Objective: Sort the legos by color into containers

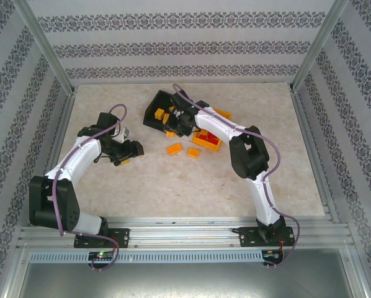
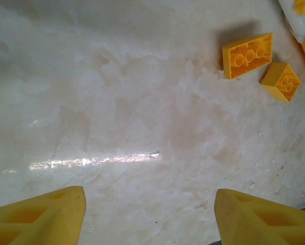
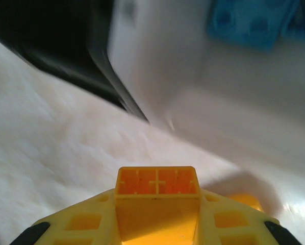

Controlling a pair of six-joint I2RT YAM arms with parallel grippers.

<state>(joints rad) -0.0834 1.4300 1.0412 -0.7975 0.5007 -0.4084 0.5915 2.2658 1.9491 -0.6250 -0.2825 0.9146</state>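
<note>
My right gripper [image 3: 157, 198] is shut on an orange-yellow brick [image 3: 156, 181], its hollow underside facing the camera. It hangs low over the table beside the black bin [image 3: 50, 46] and the white bin [image 3: 208, 92], which holds light blue bricks [image 3: 252, 20]. In the top view this gripper [image 1: 177, 123] is at the black bin [image 1: 156, 99], where orange-yellow bricks [image 1: 159, 113] lie. The orange bin [image 1: 204, 145] holds red bricks [image 1: 208, 135]. My left gripper [image 2: 150, 206] is open over bare table; two orange-yellow bricks [image 2: 247, 55] [image 2: 281, 81] lie ahead to its right.
Two loose orange-yellow bricks [image 1: 174, 149] [image 1: 193, 152] lie mid-table between the arms. The patterned walls and metal frame [image 1: 49, 53] close in the table. The near half of the table [image 1: 173, 186] is bare marble surface.
</note>
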